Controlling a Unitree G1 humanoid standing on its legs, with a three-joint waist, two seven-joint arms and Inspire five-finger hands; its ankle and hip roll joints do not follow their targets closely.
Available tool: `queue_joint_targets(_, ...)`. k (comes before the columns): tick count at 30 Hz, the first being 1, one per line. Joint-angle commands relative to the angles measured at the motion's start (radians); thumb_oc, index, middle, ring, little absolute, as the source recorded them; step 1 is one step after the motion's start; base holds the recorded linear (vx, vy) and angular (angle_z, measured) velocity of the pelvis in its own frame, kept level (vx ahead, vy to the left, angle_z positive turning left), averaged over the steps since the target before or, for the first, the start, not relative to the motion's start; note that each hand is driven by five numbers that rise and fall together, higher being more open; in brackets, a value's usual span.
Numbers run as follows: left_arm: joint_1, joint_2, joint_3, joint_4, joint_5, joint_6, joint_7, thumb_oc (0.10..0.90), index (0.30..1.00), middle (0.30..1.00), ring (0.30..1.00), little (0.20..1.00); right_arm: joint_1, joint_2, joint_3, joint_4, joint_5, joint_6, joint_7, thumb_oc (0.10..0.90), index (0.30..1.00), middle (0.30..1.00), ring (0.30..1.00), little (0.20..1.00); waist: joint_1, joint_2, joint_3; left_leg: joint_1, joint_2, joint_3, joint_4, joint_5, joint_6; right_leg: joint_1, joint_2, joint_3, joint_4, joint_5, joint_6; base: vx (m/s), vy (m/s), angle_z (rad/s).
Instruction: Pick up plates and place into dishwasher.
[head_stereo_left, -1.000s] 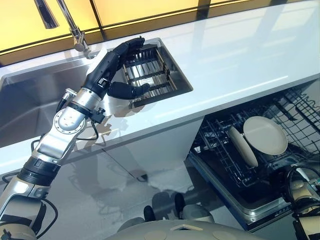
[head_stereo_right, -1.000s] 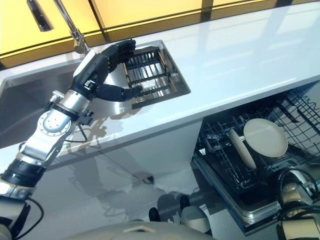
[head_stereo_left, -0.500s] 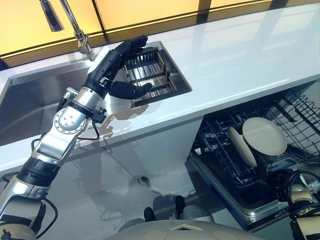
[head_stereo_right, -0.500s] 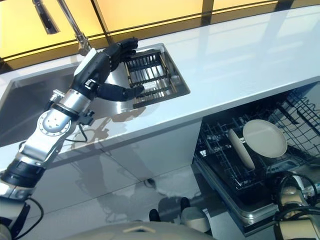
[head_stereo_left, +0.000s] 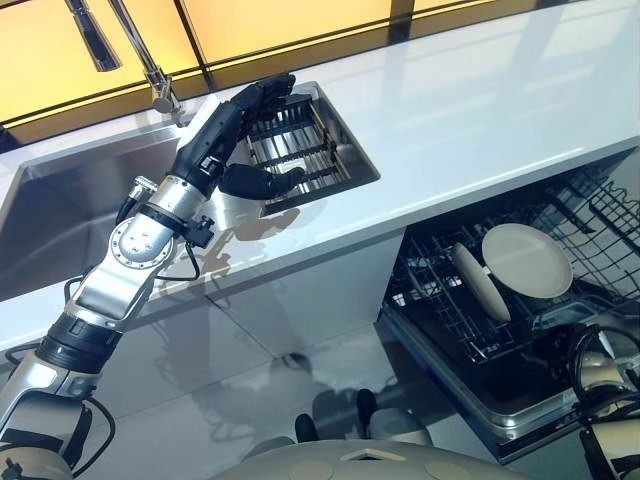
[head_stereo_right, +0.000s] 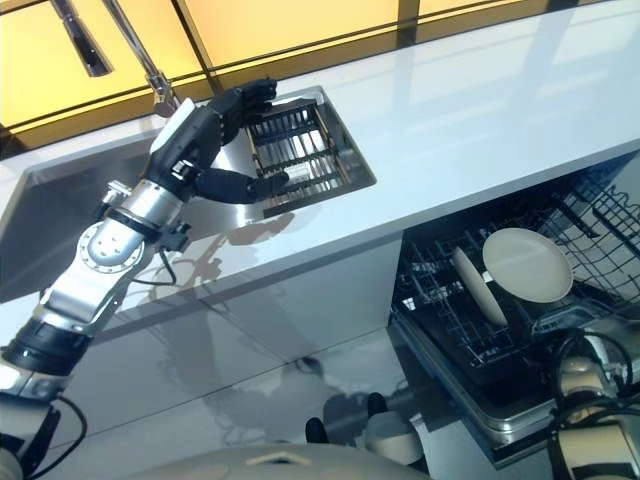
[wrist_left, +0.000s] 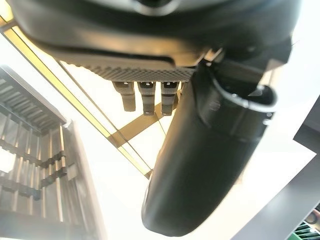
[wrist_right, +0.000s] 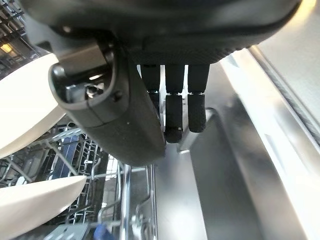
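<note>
Two white plates sit in the open dishwasher's lower rack (head_stereo_left: 432, 300): a round one leaning back (head_stereo_left: 527, 261) and another standing on edge (head_stereo_left: 481, 281) beside it. My left hand (head_stereo_left: 225, 135) hovers over the metal drying rack (head_stereo_left: 305, 150) in the sink, open, thumb spread, holding nothing. In its wrist view the thumb (wrist_left: 200, 165) and fingers (wrist_left: 145, 97) stand clear of the rack (wrist_left: 30, 165). My right hand (wrist_right: 175, 107) hangs low by the dishwasher, fingers closed, with both plates (wrist_right: 30, 100) close beside it.
A steel sink (head_stereo_left: 70, 200) with a tall faucet (head_stereo_left: 150, 70) lies left of the drying rack. The white counter (head_stereo_left: 470, 110) runs to the right above the dishwasher. The dishwasher's lowered door (head_stereo_left: 490, 405) juts out at floor level.
The whole picture has shifted a little, so the camera moved. My left hand keeps its open pose over the drying rack.
</note>
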Motion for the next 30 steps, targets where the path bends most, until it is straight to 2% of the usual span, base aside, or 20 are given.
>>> queue_joint_targets(1,-0.178,-0.019,0.027,-0.008,-0.012,-0.072,0.073,0.8,0.9,0.9,0.9,0.9,-0.31,-0.005,0.081,-0.007,-0.014,-0.055,0.042,0.1,0.3,0.3,0.3,0.2,0.097,0.072,-0.011,-0.019,0.005,-0.015,0.051,-0.095,-0.032,-0.01,0.006,-0.022,0.117,-0.154,0.059,0.01,-0.01,0.06)
queue_joint_targets(6,-0.15,-0.006,0.045,-0.009,-0.004,-0.077,0.092,0.8,0.9,0.9,0.9,0.9,-0.366,-0.046,0.102,0.011,-0.023,-0.019,0.072,0.1,0.3,0.3,0.3,0.2,0.12,0.073,-0.01,-0.029,0.0,-0.039,0.047,-0.084,-0.037,-0.01,0.005,-0.042,0.123,-0.163,0.048,0.02,-0.012,0.09)
queue_joint_targets(13,-0.12,0.005,0.065,-0.009,0.0,-0.093,0.094,0.8,0.9,0.9,0.9,0.9,-0.401,-0.063,0.118,0.016,-0.016,-0.008,0.059,0.1,0.3,0.3,0.3,0.2,0.147,0.071,-0.008,-0.036,-0.003,-0.066,0.044,-0.074,-0.041,-0.006,0.006,-0.067,0.13,-0.173,0.036,0.03,-0.013,0.18)
queue_joint_targets(19,-0.09,0.018,0.084,-0.004,-0.002,-0.12,0.074,0.8,0.9,0.9,0.9,0.9,-0.436,-0.087,0.116,-0.002,0.014,-0.022,0.036,0.1,0.3,0.3,0.3,0.2,0.168,0.063,0.001,-0.05,-0.005,-0.093,0.041,-0.065,-0.043,-0.012,0.008,-0.085,0.135,-0.178,0.027,0.01,-0.023,0.15)
queue_joint_targets(22,-0.085,0.02,0.082,0.002,-0.004,-0.127,0.051,0.8,0.9,0.9,0.9,0.9,-0.453,-0.09,0.127,-0.025,0.019,-0.05,0.014,0.1,0.3,0.3,0.3,0.2,0.175,0.056,0.005,-0.055,-0.006,-0.103,0.045,-0.065,-0.043,-0.014,0.009,-0.089,0.137,-0.179,0.023,0.02,-0.016,0.18)
queue_joint_targets(30,-0.083,0.032,0.067,-0.007,-0.025,-0.118,-0.017,0.8,0.9,0.9,0.9,0.9,-0.435,-0.078,0.133,-0.069,0.008,-0.061,0.006,0.1,0.3,0.3,0.3,0.2,0.177,0.041,0.003,-0.056,-0.01,-0.107,0.05,-0.071,-0.038,-0.011,0.011,-0.086,0.129,-0.176,0.025,0.02,-0.006,0.01)
